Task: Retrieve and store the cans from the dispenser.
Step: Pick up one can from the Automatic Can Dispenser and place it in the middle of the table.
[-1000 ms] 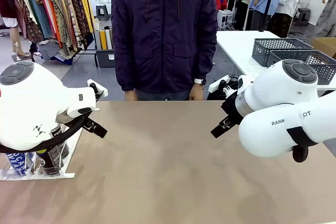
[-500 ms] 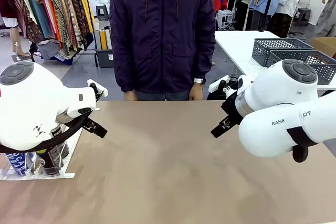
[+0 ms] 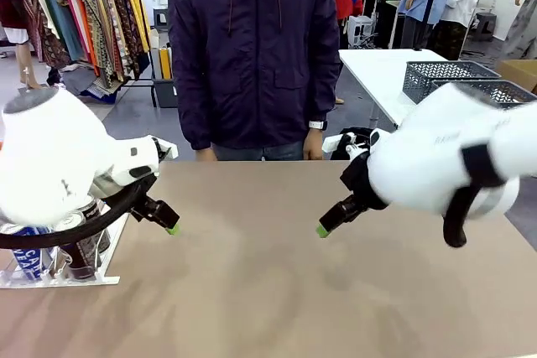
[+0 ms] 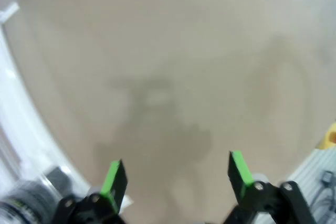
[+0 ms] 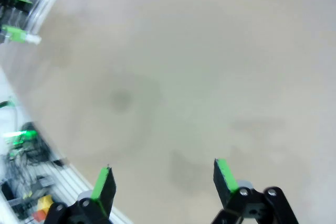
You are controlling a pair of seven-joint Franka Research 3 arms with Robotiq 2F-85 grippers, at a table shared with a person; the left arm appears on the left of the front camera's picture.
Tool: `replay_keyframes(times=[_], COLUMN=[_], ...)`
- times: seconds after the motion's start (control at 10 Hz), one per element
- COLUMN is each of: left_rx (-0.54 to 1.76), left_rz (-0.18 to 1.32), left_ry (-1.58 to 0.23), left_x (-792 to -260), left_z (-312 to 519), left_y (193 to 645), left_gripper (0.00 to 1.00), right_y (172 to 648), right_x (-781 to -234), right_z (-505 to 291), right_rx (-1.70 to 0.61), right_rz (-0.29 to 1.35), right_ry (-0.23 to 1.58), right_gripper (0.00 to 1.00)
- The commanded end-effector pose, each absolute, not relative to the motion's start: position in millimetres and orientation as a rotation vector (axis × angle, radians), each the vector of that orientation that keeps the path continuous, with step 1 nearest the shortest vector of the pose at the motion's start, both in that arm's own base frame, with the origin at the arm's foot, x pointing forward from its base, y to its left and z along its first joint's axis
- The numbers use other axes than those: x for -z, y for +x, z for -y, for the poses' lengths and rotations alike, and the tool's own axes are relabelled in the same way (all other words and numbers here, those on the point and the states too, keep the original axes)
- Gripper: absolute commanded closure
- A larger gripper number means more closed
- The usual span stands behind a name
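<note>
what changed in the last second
Both arms rolled and drew back: the left hand and right hand moved toward the table's middle, green pads now showing. Nothing was grasped or released; both stay open and empty. The cans and dispenser stayed put.

blue can (image 3: 29,259) 2 | black can (image 3: 81,253) 2 | dispenser (image 3: 60,279) 1 | person (image 3: 252,48) 1

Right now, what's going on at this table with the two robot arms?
Nothing is being handled yet. The left gripper and the right gripper both hover open and empty above the table. The cans sit in the dispenser at the table's edge on the robot's left. A person stands at the far side.
</note>
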State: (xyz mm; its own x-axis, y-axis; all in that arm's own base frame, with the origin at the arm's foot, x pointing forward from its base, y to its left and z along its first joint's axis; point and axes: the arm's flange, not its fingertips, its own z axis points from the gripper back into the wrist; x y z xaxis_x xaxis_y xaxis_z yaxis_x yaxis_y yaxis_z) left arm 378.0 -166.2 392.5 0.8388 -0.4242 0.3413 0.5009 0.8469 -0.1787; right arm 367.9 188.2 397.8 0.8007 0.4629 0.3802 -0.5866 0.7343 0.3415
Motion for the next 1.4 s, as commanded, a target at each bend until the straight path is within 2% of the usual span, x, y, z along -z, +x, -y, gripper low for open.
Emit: replay_keyframes(times=[0.0, 0.1, 0.2, 0.3, 0.4, 0.7, 0.9, 1.0, 1.1, 1.2, 1.3], left_rx=[0.400, 0.411, 0.407, 0.364, 0.298, 0.048, -0.119, -0.153, -0.195, -0.158, -0.158], left_rz=[0.215, 0.239, 0.352, 0.457, 0.556, 0.602, 0.658, 0.728, 0.786, 0.664, 0.664], left_ry=[-0.562, -0.748, -0.941, -1.036, -1.084, -1.181, -1.289, -1.270, -1.147, -1.243, -1.243], left_x=[-459, -493, -524, -540, -542, -498, -462, -450, -447, -448, -448], left_z=[114, 81, 34, -8, -66, -185, -244, -255, -250, -250, -250], left_y=[369, 357, 341, 328, 305, 276, 265, 260, 264, 245, 245], left_gripper=[0.00, 0.00, 0.00, 0.00, 0.00, 0.00, 0.00, 0.00, 0.00, 0.00, 0.00], right_y=[371, 357, 336, 318, 291, 245, 227, 227, 231, 215, 215], right_x=[-449, -475, -499, -513, -516, -464, -433, -427, -426, -432, -432], right_z=[-112, -76, -31, 13, 85, 205, 235, 237, 228, 266, 266], right_rx=[-0.432, -0.425, -0.361, -0.295, -0.137, 0.234, 0.389, 0.381, 0.334, 0.447, 0.447], right_rz=[0.153, 0.126, 0.219, 0.339, 0.497, 0.732, 0.767, 0.786, 0.829, 0.757, 0.757], right_ry=[0.749, 0.892, 0.985, 1.061, 1.177, 1.384, 1.408, 1.408, 1.354, 1.392, 1.392], right_gripper=[0.00, 0.00, 0.00, 0.00, 0.00, 0.00, 0.00, 0.00, 0.00, 0.00, 0.00])
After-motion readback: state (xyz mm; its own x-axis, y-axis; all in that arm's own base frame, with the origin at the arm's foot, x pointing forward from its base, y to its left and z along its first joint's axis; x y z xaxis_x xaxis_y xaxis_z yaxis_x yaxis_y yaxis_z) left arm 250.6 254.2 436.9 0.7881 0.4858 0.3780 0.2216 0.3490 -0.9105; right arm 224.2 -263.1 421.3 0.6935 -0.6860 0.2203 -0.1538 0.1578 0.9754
